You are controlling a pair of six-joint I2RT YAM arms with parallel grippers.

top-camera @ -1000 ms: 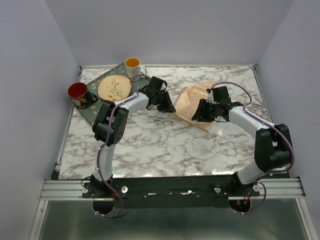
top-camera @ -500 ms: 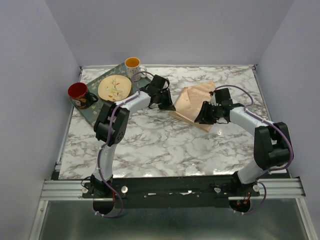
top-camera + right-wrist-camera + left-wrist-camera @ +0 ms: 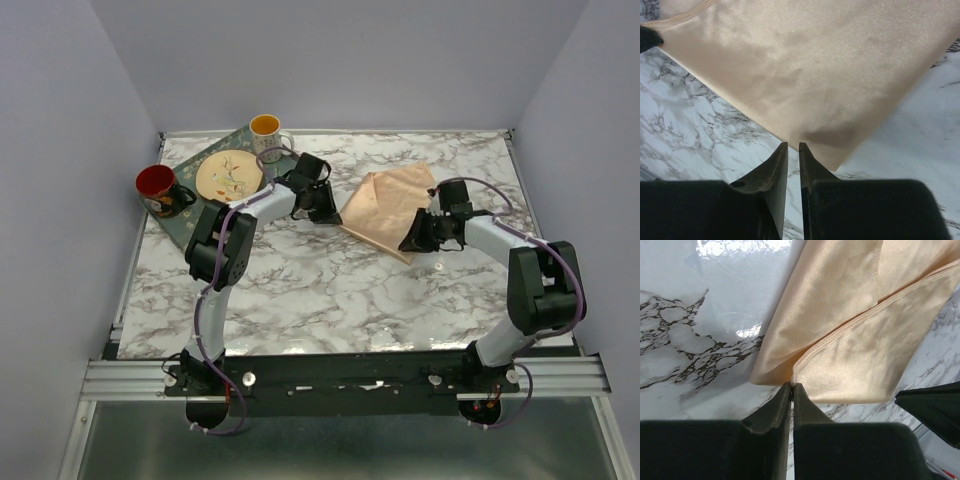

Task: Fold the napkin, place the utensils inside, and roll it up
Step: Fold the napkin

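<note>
Left tool [image 3: 792, 385] has its fingers pressed together at the napkin's [image 3: 850, 340] left corner, tips touching the hem; whether any cloth is nipped between them is hard to make out; the napkin lies folded on the table [image 3: 685, 340], between both arms; right tool [image 3: 793, 145] stands a slit apart at the right corner, holding nothing. A pull could slip off or drag the layers askew, the cloth looking slick; no utensils show in any view.
</note>
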